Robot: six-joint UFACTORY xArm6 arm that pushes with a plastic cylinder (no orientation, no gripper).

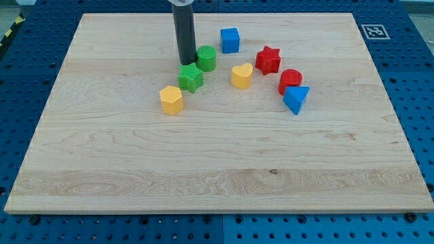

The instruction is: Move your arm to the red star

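Note:
The red star (268, 59) lies on the wooden board (217, 169) right of centre near the view's top. My tip (185, 64) is the lower end of the dark rod, well to the left of the red star. It stands just left of the green cylinder (206, 58) and just above the green star (190, 78), close to both. A yellow heart (241, 76) lies between my tip and the red star, slightly lower.
A blue cube (230, 40) sits above and left of the red star. A red cylinder (290, 80) and a blue triangle (296, 99) lie below and right of it. A yellow hexagon (171, 99) lies at lower left of the green star.

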